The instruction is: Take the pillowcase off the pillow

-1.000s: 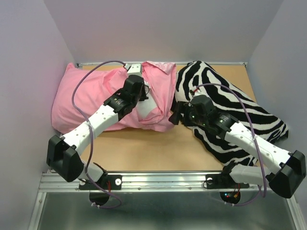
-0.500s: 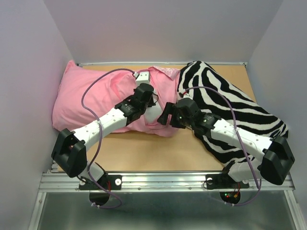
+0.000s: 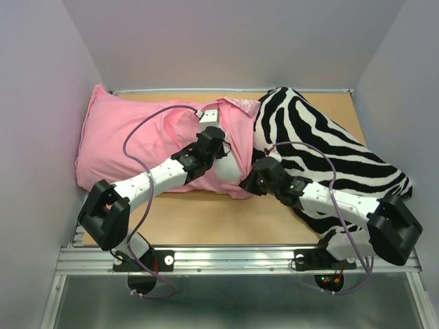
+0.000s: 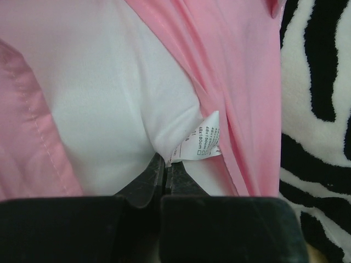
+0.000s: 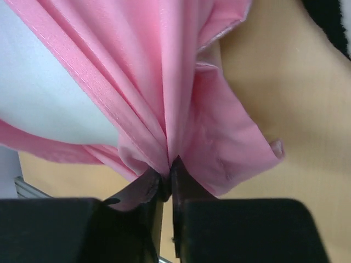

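Right tool [image 5: 166, 171] moved in, pinching pillowcase [image 5: 181, 82]; wrist-only pillow [image 4: 115, 115] label.

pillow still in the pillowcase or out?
Mostly in. Pink pillowcase covers most of the pillow; only white fabric at its open end shows, pinched by the left gripper. Right gripper grips the pillowcase edge.

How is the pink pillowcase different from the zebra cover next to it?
The pillowcase is plain shiny pink; the zebra cover is black-and-white striped and looks fuzzy. The pillowcase is open, showing the white pillow, and pinched by the right claw; the zebra cover is untouched. Both lie on the table.
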### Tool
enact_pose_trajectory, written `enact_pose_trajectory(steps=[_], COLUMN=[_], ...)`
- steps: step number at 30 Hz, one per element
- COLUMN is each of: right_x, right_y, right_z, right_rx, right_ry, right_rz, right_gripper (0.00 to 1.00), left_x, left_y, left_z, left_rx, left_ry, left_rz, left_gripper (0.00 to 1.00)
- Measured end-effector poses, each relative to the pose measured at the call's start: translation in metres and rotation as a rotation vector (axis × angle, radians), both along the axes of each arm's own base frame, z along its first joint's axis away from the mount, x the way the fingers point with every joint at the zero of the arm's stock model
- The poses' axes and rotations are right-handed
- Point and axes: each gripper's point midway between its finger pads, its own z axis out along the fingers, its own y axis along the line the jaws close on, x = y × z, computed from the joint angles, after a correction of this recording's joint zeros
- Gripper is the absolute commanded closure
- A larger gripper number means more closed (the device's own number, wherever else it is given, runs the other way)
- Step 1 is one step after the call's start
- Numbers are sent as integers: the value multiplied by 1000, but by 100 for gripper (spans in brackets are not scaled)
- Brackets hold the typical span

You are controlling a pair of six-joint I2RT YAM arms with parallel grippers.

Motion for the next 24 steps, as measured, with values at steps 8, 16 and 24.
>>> enact_pose_trajectory(steps=[8, 16, 24], right_x=[-15, -10, -14], right_y=[-28, -23, -19], right_z=[0, -24, -32], right_rx=[94, 101, 55], right_ry=[-53, -34, -48], right_rz=[-85, -110, -27], right_gripper=[99, 100, 99], left_x=[-3, -4, -31], left_y=[-9, -6, -22], left_z=[-7, -11, -10], left_rx=[-28, -44, 57], left_ry=[37, 91, 74], left_rz=[-39, -54, -170], left_gripper=[100, 100, 28])
